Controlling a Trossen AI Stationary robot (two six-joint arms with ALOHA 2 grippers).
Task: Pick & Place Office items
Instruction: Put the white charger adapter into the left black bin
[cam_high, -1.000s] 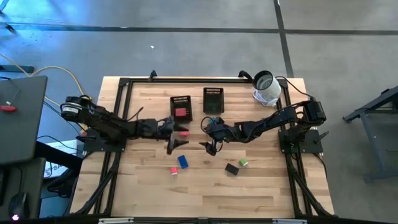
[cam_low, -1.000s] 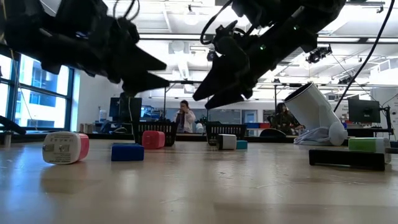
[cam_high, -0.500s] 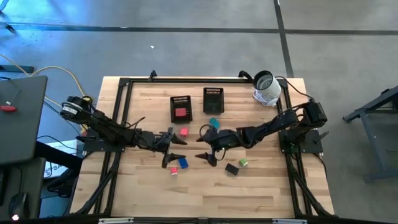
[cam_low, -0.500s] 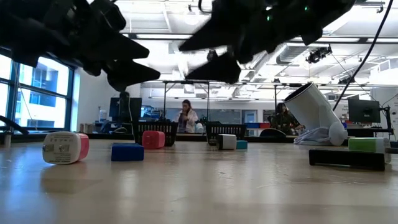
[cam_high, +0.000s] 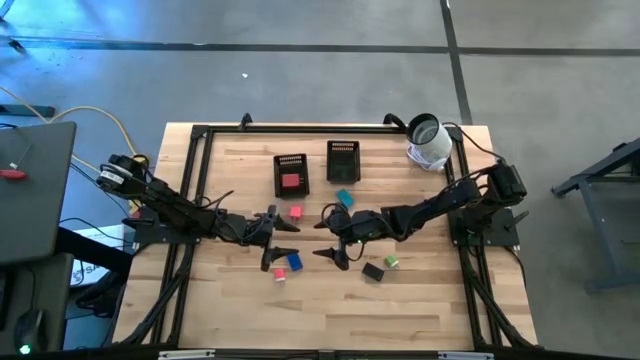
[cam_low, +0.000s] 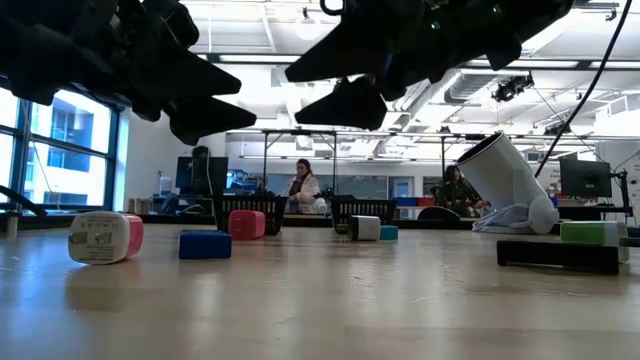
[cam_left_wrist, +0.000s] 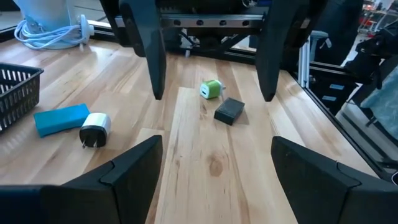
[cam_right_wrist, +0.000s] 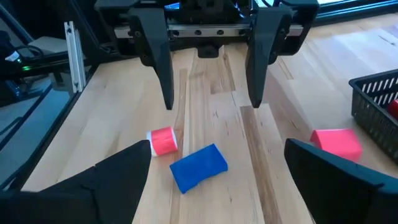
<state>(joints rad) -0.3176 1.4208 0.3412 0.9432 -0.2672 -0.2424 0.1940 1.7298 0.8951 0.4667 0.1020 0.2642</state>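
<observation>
I'm seeing both claws hanging wide open and empty mid-table, left gripper and right gripper flanking the blue block.

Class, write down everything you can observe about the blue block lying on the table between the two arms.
The blue block is a small, solid-looking rectangular piece with slightly rounded edges and a matte, plastic-like surface. It lies flat on the bare wooden table, turned at an angle to the planks. A smaller red and white piece sits just beside it, apart from it. From above, the block lies near the left hand, which is open and not touching it. Nothing rests on it.
</observation>
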